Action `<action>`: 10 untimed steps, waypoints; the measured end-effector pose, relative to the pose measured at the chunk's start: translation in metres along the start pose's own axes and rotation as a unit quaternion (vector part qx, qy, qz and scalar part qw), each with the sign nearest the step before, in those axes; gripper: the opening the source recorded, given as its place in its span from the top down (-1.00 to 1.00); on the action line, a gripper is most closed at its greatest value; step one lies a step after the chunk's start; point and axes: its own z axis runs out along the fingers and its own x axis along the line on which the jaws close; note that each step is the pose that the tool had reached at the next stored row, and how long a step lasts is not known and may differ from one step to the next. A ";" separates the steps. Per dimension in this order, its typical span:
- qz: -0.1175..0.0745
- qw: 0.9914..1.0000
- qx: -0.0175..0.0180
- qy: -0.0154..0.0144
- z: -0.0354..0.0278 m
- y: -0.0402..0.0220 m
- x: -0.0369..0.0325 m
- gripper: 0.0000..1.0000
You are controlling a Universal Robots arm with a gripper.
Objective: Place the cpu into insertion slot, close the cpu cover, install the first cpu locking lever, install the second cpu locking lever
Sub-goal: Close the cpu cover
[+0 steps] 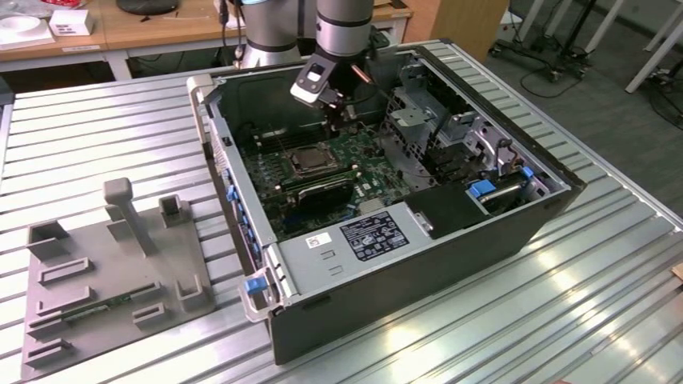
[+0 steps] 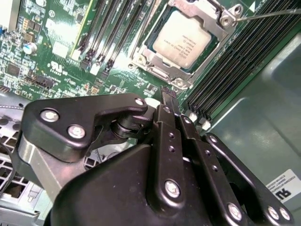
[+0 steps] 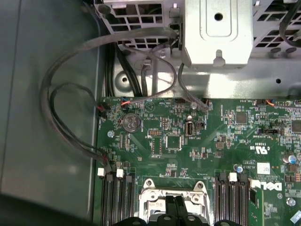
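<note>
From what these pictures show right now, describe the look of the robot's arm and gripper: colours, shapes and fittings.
The arm is a smooth silver-grey tube, with a white and black box near its wrist. The gripper is matte black, built of flat hinged links studded with bright silver screw heads.

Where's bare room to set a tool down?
Table on the exterior view's right of the case, and between the grey fixture and the desk. Crowded inside: gripper by the cpu cover, cables, memory slots.
</note>
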 end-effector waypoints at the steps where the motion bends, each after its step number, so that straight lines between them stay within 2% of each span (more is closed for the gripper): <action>1: 0.000 1.000 0.000 0.000 0.0002 -0.0015 0.0000 0.79; 6: 0.000 1.000 0.000 0.000 0.0013 -0.0091 0.0000 0.79; 10: 0.000 1.000 0.000 0.000 0.0014 -0.0093 0.0001 0.79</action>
